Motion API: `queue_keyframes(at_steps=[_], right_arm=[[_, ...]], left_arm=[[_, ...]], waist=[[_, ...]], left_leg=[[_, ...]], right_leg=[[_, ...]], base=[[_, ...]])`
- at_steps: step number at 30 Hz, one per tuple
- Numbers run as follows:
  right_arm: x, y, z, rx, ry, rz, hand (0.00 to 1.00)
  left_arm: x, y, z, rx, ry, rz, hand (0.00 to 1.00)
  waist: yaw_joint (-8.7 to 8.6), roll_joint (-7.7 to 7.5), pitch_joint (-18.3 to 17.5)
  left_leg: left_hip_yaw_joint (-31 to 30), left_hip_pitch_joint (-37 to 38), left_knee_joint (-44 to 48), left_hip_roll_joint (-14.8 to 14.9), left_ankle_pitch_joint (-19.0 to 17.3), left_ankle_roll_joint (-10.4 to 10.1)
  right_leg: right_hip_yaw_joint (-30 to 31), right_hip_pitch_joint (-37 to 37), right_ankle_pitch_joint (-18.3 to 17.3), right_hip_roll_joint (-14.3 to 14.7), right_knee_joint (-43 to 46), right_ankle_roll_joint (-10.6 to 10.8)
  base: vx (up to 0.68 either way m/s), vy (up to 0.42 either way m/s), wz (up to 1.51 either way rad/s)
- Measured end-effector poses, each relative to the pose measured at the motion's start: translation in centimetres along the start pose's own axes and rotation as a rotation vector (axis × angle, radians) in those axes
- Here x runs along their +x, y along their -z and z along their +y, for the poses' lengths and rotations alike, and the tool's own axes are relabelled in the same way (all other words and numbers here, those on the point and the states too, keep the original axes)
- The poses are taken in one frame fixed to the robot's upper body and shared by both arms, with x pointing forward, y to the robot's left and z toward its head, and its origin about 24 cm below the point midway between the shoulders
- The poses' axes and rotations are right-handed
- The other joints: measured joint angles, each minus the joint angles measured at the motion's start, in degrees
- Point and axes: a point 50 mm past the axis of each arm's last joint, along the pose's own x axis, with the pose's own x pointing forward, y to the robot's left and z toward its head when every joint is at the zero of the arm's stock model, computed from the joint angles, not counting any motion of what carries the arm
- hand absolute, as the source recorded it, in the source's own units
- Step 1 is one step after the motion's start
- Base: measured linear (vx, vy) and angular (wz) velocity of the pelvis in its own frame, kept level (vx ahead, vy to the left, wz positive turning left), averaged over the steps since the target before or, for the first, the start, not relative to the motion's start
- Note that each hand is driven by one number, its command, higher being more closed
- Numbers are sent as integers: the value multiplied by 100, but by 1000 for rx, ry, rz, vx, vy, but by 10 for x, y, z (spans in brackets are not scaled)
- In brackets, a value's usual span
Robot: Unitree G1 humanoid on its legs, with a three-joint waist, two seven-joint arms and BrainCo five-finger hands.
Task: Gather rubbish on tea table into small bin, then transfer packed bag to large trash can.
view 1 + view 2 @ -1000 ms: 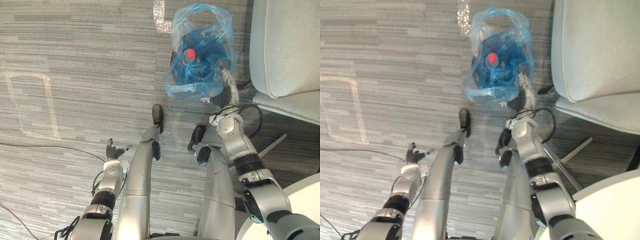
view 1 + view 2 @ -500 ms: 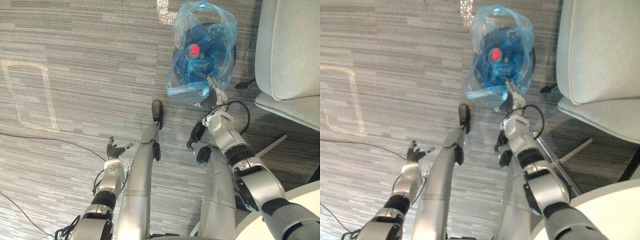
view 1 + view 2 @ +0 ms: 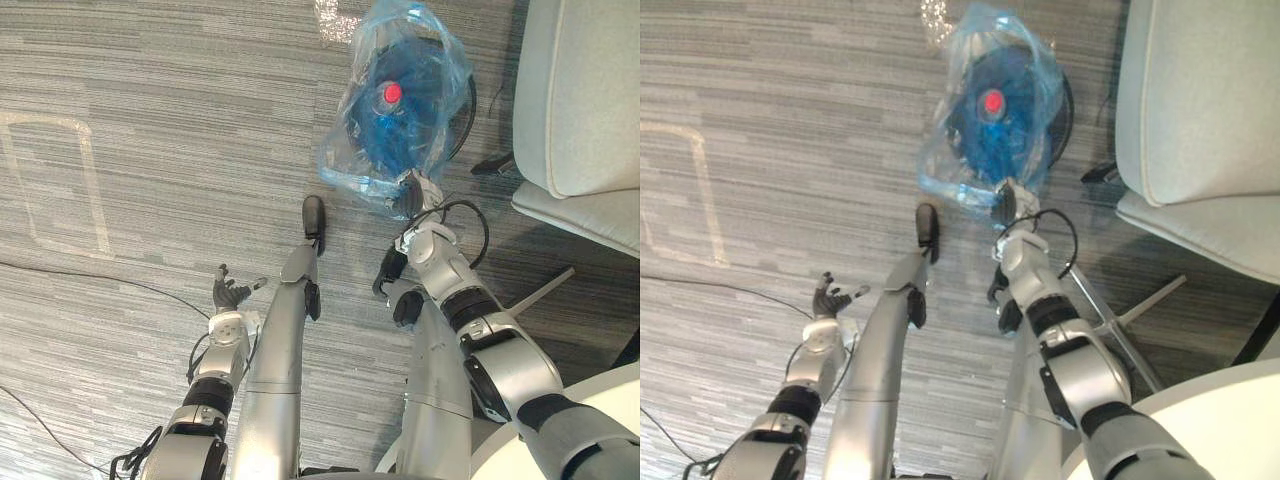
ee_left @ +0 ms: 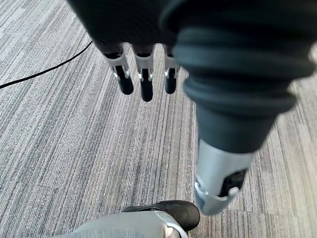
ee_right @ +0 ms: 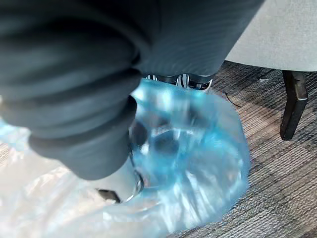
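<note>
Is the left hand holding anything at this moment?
No, the left hand hangs over the carpet with straight fingers and nothing between them.

Had the right hand [image 3: 413,188] at the near edge of a blue bag [image 3: 410,130] over a dark bin [image 3: 468,105] on grey carpet [image 3: 180,100], a red cap [image 3: 390,93] inside. Hung the left hand [image 3: 230,296], fingers spread, above the carpet. Noted a pale chair [image 3: 580,100] beside the bin.

Open carpet [image 3: 150,120] lies left of the blue bag [image 3: 400,110]. The grey chair [image 3: 580,100] crowds its right side, and the white tabletop [image 3: 620,385] blocks the near right.
</note>
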Motion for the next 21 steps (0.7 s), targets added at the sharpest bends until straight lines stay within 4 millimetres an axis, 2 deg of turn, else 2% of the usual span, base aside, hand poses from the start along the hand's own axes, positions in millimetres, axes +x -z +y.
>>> queue_keyframes(at_steps=[8,10,14,17,21], right_arm=[[-8,-7,-3,90,29,-40,100],[-15,-9,-1,119,30,-59,100],[-27,-17,7,202,15,-86,100],[-46,-11,21,233,-44,-80,100],[-69,-10,33,308,-96,-75,100]], left_arm=[[1,-3,-3,-15,3,-5,0],[-3,0,-14,-17,32,17,0],[-7,4,-23,-12,72,38,0],[-15,18,-29,5,97,84,0],[-27,45,-18,49,95,157,0]], waist=[[-2,0,0],[-2,-3,-2],[-16,-10,-5],[-47,-16,-3],[-70,-56,-12]], left_leg=[[-58,125,169,80,61,22],[-47,405,129,98,12,-10],[82,879,-84,200,-38,13],[260,1417,-403,255,49,20],[317,2351,-854,182,165,17]], right_leg=[[-60,218,7,74,2,-10],[-66,508,19,84,-70,-27],[-76,965,114,154,-339,-40],[-123,1490,187,163,-626,-7],[-136,2381,240,179,-1044,75]], base=[[-54,3,-5],[-64,8,-9],[-65,12,-14],[-11,4,1],[3,1,-1]])
